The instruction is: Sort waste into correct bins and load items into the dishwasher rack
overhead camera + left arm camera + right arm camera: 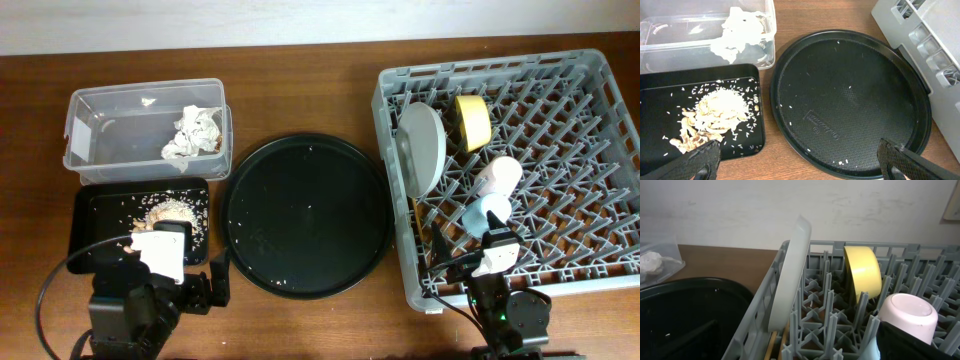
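The grey dishwasher rack [500, 62] holds the grey-green plate [422, 147] on edge, the yellow bowl [472, 122], the pink cup [498, 178] and the light blue cup [487, 212]. Wooden chopsticks [772, 347] lie under the plate [790, 270]. White tissues [192, 132] lie in the clear tub [100, 105]. Beige food scraps [715, 112] lie in the shallow black tray [670, 82]. My left gripper [797, 165] is open and empty, over the wood between the two black trays. My right gripper [800, 345] is open and empty at the rack's front left corner.
The large round black tray [305, 215] sits in the middle with a few rice grains on it. The rack's near wall [755, 305] is below my right gripper. The table's front edge is close behind both arms.
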Robot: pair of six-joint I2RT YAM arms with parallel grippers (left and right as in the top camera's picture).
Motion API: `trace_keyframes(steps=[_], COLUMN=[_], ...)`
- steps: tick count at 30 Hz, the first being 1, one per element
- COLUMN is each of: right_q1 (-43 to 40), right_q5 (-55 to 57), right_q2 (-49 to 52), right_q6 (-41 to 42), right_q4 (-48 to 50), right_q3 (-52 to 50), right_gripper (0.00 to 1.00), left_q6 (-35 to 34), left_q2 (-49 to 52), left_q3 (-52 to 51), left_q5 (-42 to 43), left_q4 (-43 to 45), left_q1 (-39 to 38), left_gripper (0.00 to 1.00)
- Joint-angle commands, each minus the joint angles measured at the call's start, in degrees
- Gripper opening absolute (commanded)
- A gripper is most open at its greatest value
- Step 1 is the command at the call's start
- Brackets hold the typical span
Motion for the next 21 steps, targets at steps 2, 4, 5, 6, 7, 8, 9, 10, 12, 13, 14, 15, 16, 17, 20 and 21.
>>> trace_keyframes(steps=[2, 4, 5, 6, 7, 8, 9, 10, 12, 13, 14, 15, 16, 17, 20, 21], right_q1=[0.3, 0.3, 0.3, 0.3, 0.3, 0.3, 0.3, 0.3, 0.3, 0.3, 0.3, 0.3, 0.3, 0.3, 0.3, 0.3], right_q5=[0.5, 0.5, 0.5, 0.5, 0.5, 0.5, 0.5, 0.5, 0.5, 0.5, 0.5, 0.5, 0.5, 0.5, 0.5, 0.5], right_q2=[-0.4, -0.4, -0.4, -0.4, -0.4, -0.4, -0.4, -0.4, -0.4, -0.4, -0.4, -0.4, -0.4, -0.4, -0.4, -0.4], right_q6=[0.4, 0.4, 0.4, 0.4, 0.4, 0.4, 0.4, 0.4, 0.4, 0.4, 0.4, 0.4, 0.4, 0.4, 0.4, 0.4], right_q4=[-0.4, -0.4, -0.4, -0.4, -0.4, -0.4, -0.4, -0.4, -0.4, -0.4, -0.4, -0.4, -0.4, -0.4, -0.4, -0.4], right_q3=[-0.3, -0.3, -0.3, -0.3, -0.3, -0.3, -0.3, -0.3, -0.3, -0.3, -0.3, -0.3, -0.3, -0.3, -0.3, -0.3], right_gripper=[0.99, 0.99, 0.99, 0.99, 0.99, 0.99, 0.99, 0.99, 0.99, 0.99, 0.99, 0.99, 0.99, 0.99, 0.99, 0.99], left_q6=[-0.7, -0.7, -0.7, -0.7, -0.7, -0.8, -0.8, -0.8, -0.8, -0.8, -0.7, -0.8, -0.7, -0.8, -0.7, -0.7], left_q2=[-1.3, -4.5, -8.9, -12.2, -17.0, -21.1, -24.2, -26.8, -30.3, -30.4, -30.4, -30.4, -30.4, -30.4, -30.4, -30.3], left_q3=[-0.5, -3.2, -8.2, -12.2, -18.3, -23.8, -28.0, -31.8, -41.2, -45.8, -48.0, -47.6, -47.7, -47.7, -47.6, -47.6], left_q5=[-1.0, -2.2, -2.1, -2.1, -2.1, -2.1, -2.1, -2.1, -2.4, -3.4, -4.7, -8.2, -9.7, -8.7, -5.5, -5.5], left_q4=[-0.8, 0.0, 3.2, 6.9, 13.0, 18.9, 23.4, 28.1, 45.2, 55.8, 60.6, 59.8, 57.2, 51.7, 50.6, 50.6], left_q1=[0.1, 0.1, 0.1, 0.1, 0.1, 0.1, 0.1, 0.1, 0.1, 0.1, 0.1, 0.1, 0.1, 0.1, 0.1, 0.1], left_gripper=[0.99, 0.99, 0.99, 0.99, 0.99, 0.99, 0.99, 0.99, 0.99, 0.99, 0.99, 0.99, 0.99, 0.99, 0.99, 0.99])
